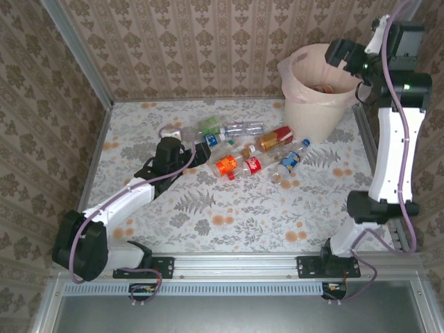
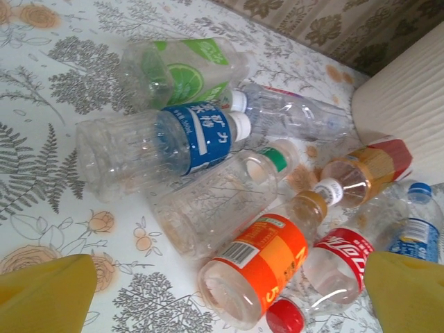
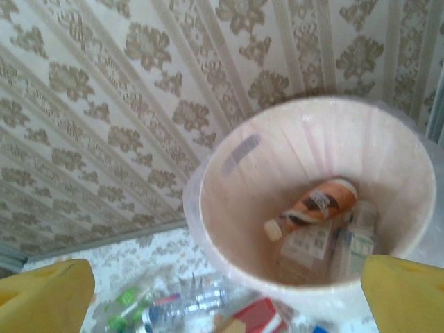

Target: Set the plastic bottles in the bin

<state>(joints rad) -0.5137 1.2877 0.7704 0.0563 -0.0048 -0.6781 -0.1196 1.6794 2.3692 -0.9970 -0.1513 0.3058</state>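
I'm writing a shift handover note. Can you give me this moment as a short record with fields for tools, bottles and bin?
left tool: open, empty, beside the loose bottles
right tool: open, empty, above the bin
loose bottles: about eight, clustered on the table between left tool and bin
bottles in bin: at least three, one orange-labelled
bin: upright, far right of table
task status: unfinished

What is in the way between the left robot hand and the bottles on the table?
Nothing visible is. The open left gripper hovers right by the plastic bottles, and the orange-label bottle lies straight ahead of its fingers.
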